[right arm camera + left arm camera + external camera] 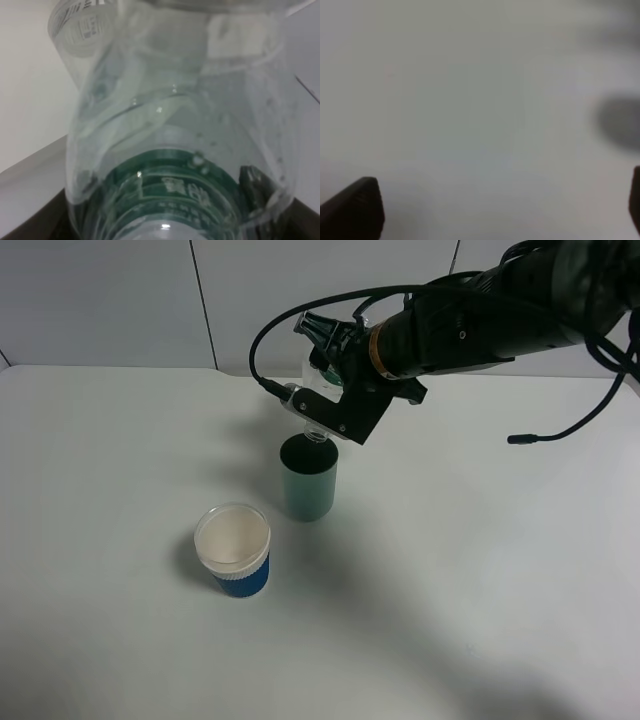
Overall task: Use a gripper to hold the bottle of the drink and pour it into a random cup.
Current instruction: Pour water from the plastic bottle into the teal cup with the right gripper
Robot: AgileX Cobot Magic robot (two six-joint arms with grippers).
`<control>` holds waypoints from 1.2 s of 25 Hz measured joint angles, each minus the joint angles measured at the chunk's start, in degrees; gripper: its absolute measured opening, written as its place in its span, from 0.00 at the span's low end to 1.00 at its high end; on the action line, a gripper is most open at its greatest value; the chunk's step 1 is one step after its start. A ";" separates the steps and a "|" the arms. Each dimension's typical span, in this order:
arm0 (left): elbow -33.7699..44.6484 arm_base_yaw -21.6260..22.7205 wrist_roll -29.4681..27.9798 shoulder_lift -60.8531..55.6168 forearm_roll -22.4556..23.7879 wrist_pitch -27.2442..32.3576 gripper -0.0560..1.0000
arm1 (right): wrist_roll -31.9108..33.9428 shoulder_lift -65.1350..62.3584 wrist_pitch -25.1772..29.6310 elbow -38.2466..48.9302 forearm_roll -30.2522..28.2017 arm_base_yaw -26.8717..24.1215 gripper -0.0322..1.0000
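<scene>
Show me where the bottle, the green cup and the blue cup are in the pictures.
bottle (175, 115): right wrist view, clear body wall.
green cup (308, 495): exterior high view, outer side wall.
blue cup (243, 583): exterior high view, blue lower band.

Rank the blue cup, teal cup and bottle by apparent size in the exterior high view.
1. blue cup and teal cup: alike, blue sits nearer, so unranked.
2. bottle, only partly visible.

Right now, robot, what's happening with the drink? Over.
Left gripper open, empty. Right gripper shut on the bottle, neck tipped down over the green cup. Blue cup off to the side, not blocking.
</scene>
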 joint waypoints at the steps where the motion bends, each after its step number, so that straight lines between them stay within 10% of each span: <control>1: 0.00 0.00 0.00 0.00 0.00 0.00 0.99 | 0.00 0.00 -0.09 0.00 0.00 0.00 0.58; 30: 0.00 0.00 0.00 0.00 0.00 0.00 0.99 | -0.48 0.00 -0.44 0.00 -1.30 0.00 0.58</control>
